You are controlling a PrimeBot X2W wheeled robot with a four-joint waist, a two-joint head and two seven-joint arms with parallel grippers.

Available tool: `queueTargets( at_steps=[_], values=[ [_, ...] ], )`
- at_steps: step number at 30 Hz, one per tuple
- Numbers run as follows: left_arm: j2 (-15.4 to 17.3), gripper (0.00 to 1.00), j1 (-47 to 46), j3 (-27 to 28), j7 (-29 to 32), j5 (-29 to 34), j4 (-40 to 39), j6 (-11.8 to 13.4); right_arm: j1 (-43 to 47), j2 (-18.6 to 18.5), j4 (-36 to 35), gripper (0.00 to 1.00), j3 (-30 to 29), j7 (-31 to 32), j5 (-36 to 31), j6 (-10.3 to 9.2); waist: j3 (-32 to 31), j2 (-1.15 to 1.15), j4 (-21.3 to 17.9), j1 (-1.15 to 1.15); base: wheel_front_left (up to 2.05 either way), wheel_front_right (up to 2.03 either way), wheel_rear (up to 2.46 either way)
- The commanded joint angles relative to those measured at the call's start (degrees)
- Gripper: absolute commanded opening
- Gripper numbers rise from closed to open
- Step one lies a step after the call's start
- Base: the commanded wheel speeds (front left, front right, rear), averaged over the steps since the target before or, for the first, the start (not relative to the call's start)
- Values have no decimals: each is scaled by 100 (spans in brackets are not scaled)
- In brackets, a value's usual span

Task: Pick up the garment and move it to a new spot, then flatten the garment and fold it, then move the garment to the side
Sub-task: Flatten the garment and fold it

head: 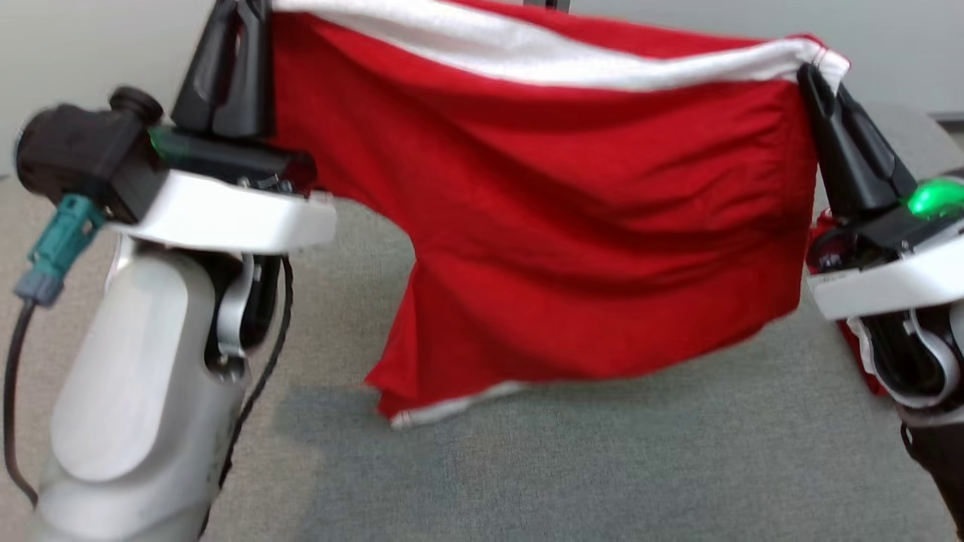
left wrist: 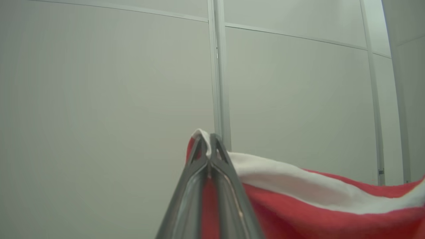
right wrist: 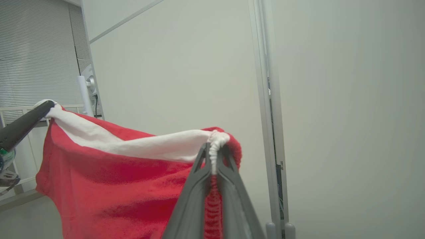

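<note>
Two corners of the red garment [head: 572, 226] are pinched, so it hangs spread out over the grey tabletop [head: 602, 474]. Left end effector [head: 239, 19] squeezes its white edge [head: 542, 56] at 11 o'clock, right end effector [head: 812, 75] at 2 o'clock, likely to stretch it flat.

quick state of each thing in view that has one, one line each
garment, lifted and hanging spread between both grippers by its white band
left gripper, fingers shut on one end of the white band
right gripper, fingers shut on the other end, cloth bunched there
right wrist light, lit green
</note>
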Motion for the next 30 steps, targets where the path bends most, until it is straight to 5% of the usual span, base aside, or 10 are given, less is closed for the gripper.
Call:
queueTargets(
  at_steps=[1,8,14,18,30],
  values=[
    [31,0,-246,17,-55,25,70,-50,-184,-19,57,0,35,-43,136,1,267,0,-38,0,0,0,0],
    [-72,0,-1497,-92,-366,26,1185,-462,-1510,-85,705,0,542,-298,528,1,850,0,-94,0,0,0,0],
    [-365,0,-3145,-172,-715,54,2921,-862,-3176,67,1870,0,1216,-550,1063,1,1174,0,-69,0,0,0,0],
    [-515,0,-3838,-78,-835,63,3792,-948,-3910,257,2512,0,1291,-614,812,1,1309,0,-55,0,0,0,0],
    [-748,0,-3509,6,-857,-176,5771,-1077,-3490,1023,3802,0,1376,-609,-263,0,1602,0,24,0,0,0,0]
  ],
)
